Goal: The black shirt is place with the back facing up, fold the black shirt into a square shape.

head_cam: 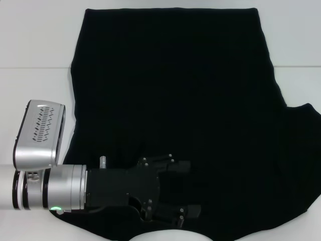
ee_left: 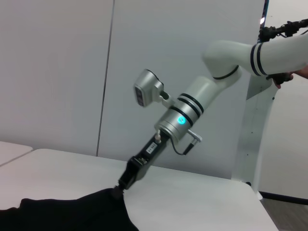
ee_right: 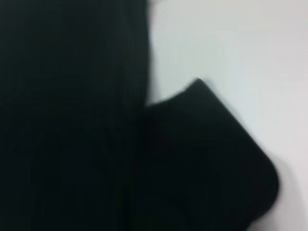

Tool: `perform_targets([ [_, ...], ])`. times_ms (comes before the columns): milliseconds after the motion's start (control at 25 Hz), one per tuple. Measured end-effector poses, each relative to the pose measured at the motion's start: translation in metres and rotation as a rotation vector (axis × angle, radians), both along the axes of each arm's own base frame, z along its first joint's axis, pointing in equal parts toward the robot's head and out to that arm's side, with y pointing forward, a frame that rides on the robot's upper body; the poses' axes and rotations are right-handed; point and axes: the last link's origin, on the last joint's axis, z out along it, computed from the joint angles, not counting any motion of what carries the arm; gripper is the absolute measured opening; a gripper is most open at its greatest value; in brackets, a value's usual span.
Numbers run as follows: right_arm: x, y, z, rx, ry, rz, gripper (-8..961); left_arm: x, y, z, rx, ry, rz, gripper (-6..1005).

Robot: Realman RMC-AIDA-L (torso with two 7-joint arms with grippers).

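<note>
The black shirt (head_cam: 175,100) lies spread on the white table (head_cam: 35,35), plain side up, with one sleeve (head_cam: 303,118) sticking out at the right. My left gripper (head_cam: 193,188) hovers open over the shirt's near edge, fingers apart and nothing between them. The right gripper (ee_left: 119,187) is outside the head view. In the left wrist view it reaches down to a shirt edge (ee_left: 103,199), where the cloth rises in a small peak at its tip. The right wrist view shows only shirt cloth (ee_right: 72,120) and a sleeve flap (ee_right: 211,159) on the table.
White table surface (head_cam: 301,40) lies bare around the shirt on the left, right and far sides. A seam (head_cam: 30,68) crosses the tabletop. Behind the table stand grey wall panels (ee_left: 57,72) and a white post (ee_left: 252,130).
</note>
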Motion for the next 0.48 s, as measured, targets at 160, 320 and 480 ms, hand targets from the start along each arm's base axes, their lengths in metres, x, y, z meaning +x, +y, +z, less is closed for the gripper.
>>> perform_targets([
  [160, -0.018, 0.017, -0.005, -0.007, 0.007, 0.054, 92, 0.0, 0.0, 0.0, 0.001, 0.001, 0.001, 950],
  [320, -0.044, 0.035, -0.015, -0.031, 0.017, 0.12, 101, 0.0, 0.001, 0.0, 0.007, -0.001, 0.003, 950],
  [480, -0.073, 0.052, -0.031, -0.075, 0.026, 0.191, 111, 0.0, 0.003, 0.002, 0.018, -0.006, 0.011, 950],
])
